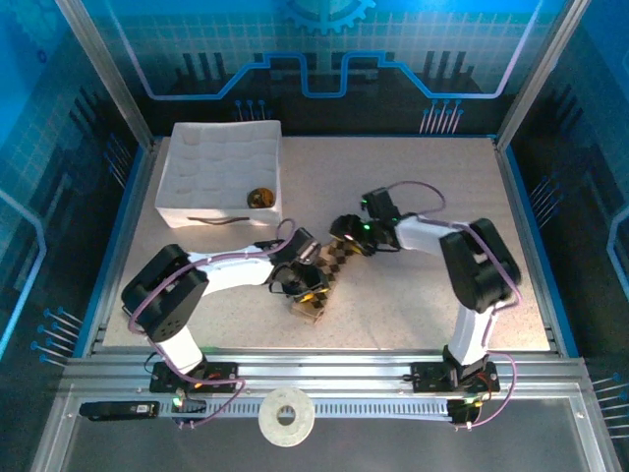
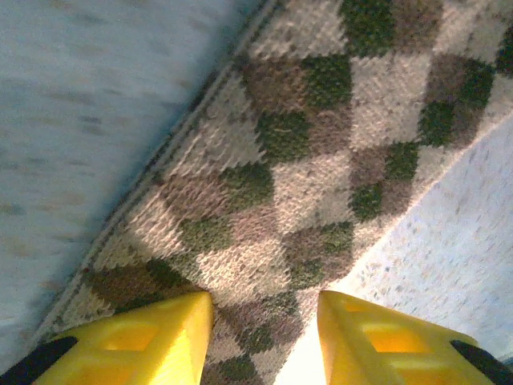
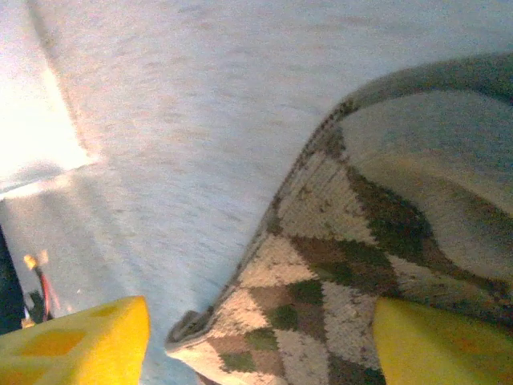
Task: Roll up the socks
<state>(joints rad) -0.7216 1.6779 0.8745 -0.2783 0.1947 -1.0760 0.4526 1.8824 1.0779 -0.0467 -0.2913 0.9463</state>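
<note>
The tan argyle sock (image 1: 332, 275) lies stretched out mid-table between my arms, unrolled as far as I can see, so I judge the rolling barely begun. My left gripper (image 2: 264, 321) and right gripper (image 3: 260, 329) hover spread at opposite ends, pinching nothing.

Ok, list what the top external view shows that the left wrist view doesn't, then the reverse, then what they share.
Top external, not left wrist: the white foam tray with a small brown round item in it, the right end effector at the sock's far end, and a white ring in front of the arm bases.
Left wrist, not top external: the knit's green and brown diamonds up close, and the yellow fingers held apart over the sock's edge.
Both: the tan argyle sock, the speckled table, the left end effector.
</note>
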